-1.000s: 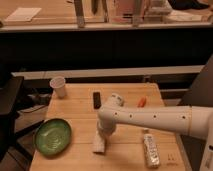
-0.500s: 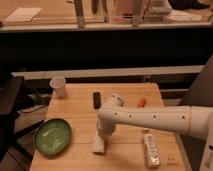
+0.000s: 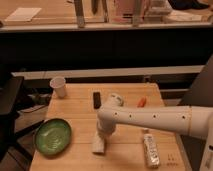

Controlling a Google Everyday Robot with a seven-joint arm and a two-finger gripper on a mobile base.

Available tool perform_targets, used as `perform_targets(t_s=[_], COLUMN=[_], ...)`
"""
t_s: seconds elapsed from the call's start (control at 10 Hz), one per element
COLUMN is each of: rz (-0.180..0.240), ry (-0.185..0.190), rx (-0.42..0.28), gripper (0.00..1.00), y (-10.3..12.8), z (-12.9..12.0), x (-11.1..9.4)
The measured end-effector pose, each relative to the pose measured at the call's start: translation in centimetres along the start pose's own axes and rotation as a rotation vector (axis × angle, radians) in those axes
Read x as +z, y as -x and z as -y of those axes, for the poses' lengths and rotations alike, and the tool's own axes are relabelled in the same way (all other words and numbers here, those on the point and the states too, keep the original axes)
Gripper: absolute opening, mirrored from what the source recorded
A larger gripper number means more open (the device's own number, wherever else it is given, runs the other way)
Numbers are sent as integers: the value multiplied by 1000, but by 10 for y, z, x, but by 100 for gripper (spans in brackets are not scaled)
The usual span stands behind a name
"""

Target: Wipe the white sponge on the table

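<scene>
The white sponge (image 3: 98, 144) lies on the light tan wooden table (image 3: 75, 107), near the front middle, right of the green plate. My white arm reaches in from the right and bends down over it. My gripper (image 3: 101, 135) points down right at the sponge's top end and seems to touch it. The arm's wrist hides the far part of the sponge.
A green plate (image 3: 52, 136) sits at the front left. A white paper cup (image 3: 59, 87) stands at the back left. A black bar (image 3: 96, 99) lies behind the arm. A clear bottle with white label (image 3: 151, 149) lies at the front right. A small orange object (image 3: 142, 102) is at the back right.
</scene>
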Motion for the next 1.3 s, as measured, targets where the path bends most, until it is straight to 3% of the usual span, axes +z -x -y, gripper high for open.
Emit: perform_targets(t_s=[1.3], rz=[4], ry=[-13], rx=[19], gripper=[0], y=[-1], z=[-8], x=[-1])
